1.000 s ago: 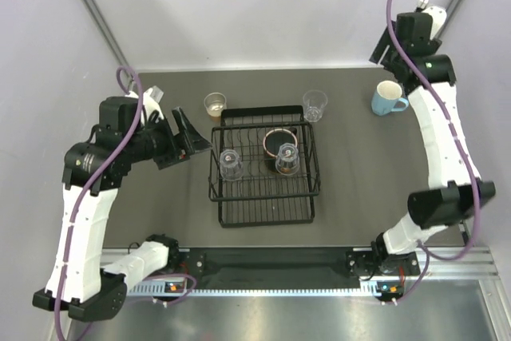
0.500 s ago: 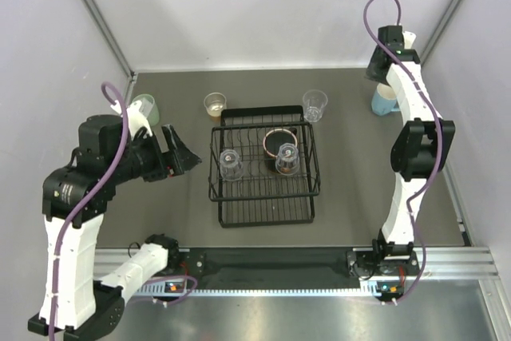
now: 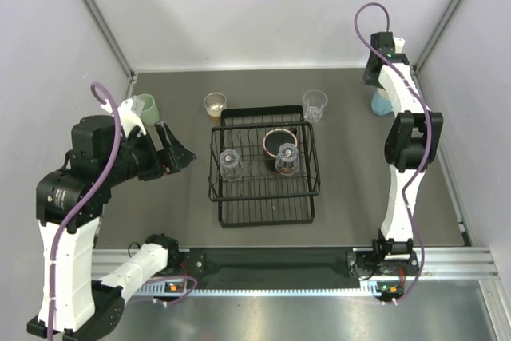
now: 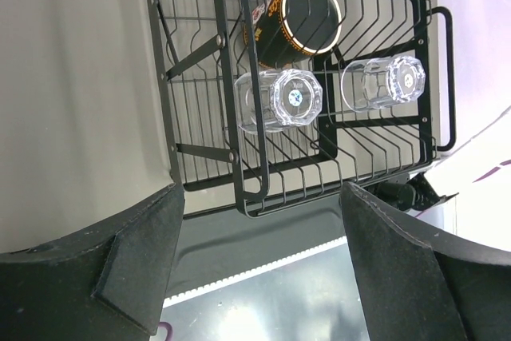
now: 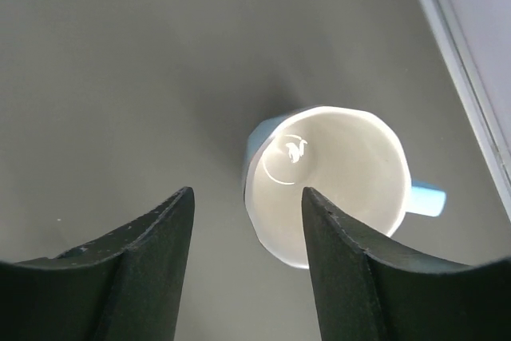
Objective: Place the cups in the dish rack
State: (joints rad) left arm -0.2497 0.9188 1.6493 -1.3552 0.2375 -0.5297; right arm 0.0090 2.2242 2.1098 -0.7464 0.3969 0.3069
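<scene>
We are swinging our right gripper [image 5: 246, 205] over the light blue mug [image 5: 335, 173], now just beneath its empty, narrowing jaws, the next cup for the dish rack [image 3: 263, 207] ahead of our wide-open, empty left gripper [image 4: 259, 193].

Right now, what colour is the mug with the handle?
The mug is light blue, white inside; clearest in the right wrist view.

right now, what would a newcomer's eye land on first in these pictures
The black wire dish rack in the middle of the table stands out, already holding a dark cup and two clear glasses. Next comes the right gripper, hanging open over the light blue mug at the far right. A tan cup and another clear glass stand just beyond the rack.
</scene>
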